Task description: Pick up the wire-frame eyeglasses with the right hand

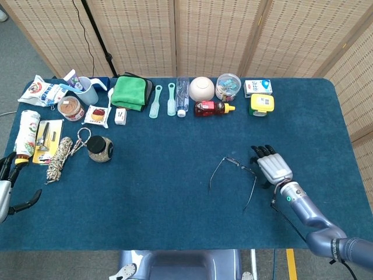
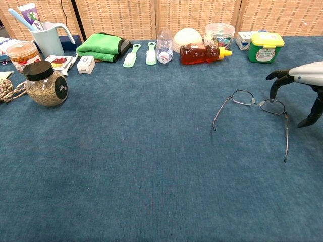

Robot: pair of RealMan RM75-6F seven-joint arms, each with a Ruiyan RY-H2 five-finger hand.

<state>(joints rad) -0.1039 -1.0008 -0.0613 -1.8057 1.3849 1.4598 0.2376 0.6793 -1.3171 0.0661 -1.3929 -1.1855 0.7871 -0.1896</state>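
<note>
Two hands show: the right hand (image 1: 271, 165) hovers right of centre, fingers spread and holding nothing, just beside the thin wire-frame eyeglasses (image 1: 234, 172) lying with temples unfolded on the blue-carpeted table (image 1: 163, 192). Broad bare carpet stretches toward the lower left of the frame. At the left edge the left hand (image 1: 6, 189) hangs, fingers apart, holding nothing.
</note>
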